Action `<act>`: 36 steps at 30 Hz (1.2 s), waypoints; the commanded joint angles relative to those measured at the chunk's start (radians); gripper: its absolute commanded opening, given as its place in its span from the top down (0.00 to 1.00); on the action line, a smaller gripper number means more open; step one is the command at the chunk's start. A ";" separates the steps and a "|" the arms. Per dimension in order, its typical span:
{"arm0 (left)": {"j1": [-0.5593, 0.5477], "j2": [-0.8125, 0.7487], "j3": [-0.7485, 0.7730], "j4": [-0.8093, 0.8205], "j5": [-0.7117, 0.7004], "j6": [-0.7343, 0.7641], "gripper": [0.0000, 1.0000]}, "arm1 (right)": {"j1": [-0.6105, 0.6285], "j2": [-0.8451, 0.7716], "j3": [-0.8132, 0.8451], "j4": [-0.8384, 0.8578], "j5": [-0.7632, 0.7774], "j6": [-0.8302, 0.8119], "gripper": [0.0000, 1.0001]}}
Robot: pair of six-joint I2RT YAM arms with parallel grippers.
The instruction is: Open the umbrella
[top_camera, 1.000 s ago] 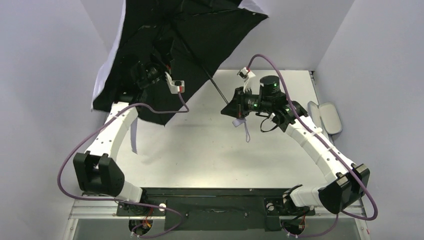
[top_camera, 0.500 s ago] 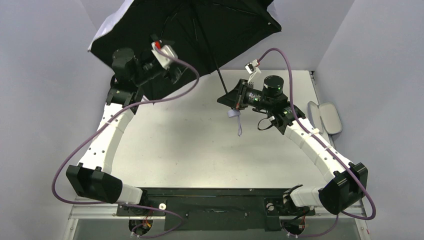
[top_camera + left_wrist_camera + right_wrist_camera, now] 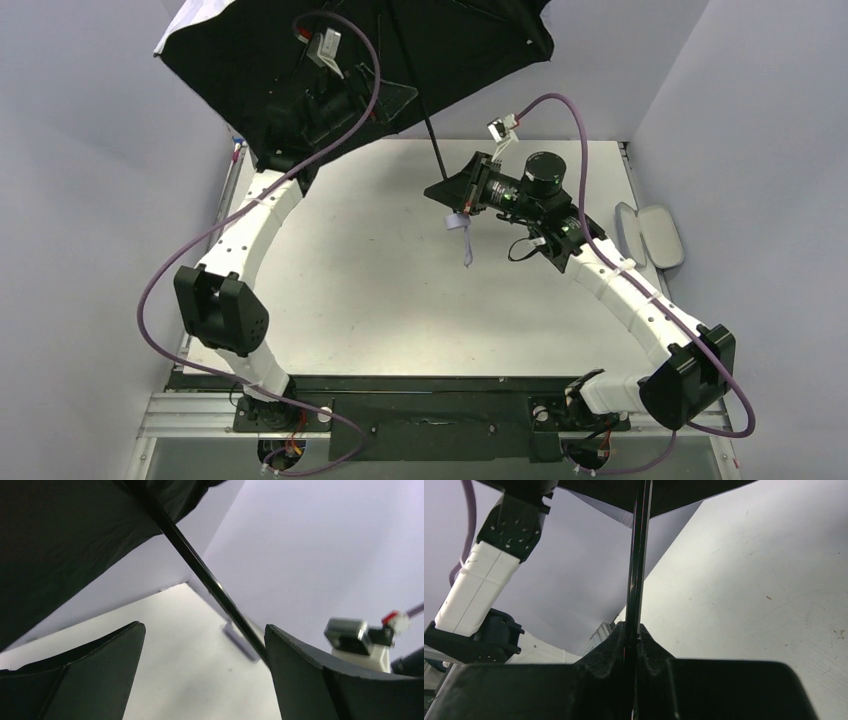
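The umbrella is open, its canopy (image 3: 330,50) up at the back with the black lining facing me and a pale lavender edge at the top left. Its thin black shaft (image 3: 430,140) slants down to my right gripper (image 3: 448,192), which is shut on the shaft just above the small lavender handle (image 3: 458,221) with its hanging strap. In the right wrist view the jaws (image 3: 633,635) clamp the shaft (image 3: 639,555). My left gripper (image 3: 388,98) is raised under the canopy, open and empty. In the left wrist view (image 3: 205,635) the shaft (image 3: 200,572) passes close by its right finger (image 3: 310,680).
A lavender oval clamshell case (image 3: 650,232) lies at the table's right edge; it also shows small in the left wrist view (image 3: 239,639). Grey walls enclose the table on the left, back and right. The left arm's cable (image 3: 360,90) loops under the canopy.
The left arm has swung up and to the right under the canopy. The canopy has risen and spread flatter. The right gripper has tilted the shaft more upright, still holding it.
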 commanded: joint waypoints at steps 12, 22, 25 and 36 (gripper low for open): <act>-0.039 0.187 0.282 0.160 -0.107 -0.297 0.30 | 0.045 -0.082 0.014 0.210 -0.051 -0.125 1.00; -0.044 0.107 0.177 0.142 -0.066 -0.348 1.00 | 0.015 -0.175 -0.057 0.077 -0.055 -0.232 0.81; -0.059 0.049 0.075 0.119 -0.071 -0.342 1.00 | -0.029 -0.207 -0.069 0.013 -0.051 -0.270 0.56; -0.159 -0.154 -0.115 -0.243 -0.285 -0.142 1.00 | -0.140 -0.338 -0.079 -0.355 0.070 -0.552 0.25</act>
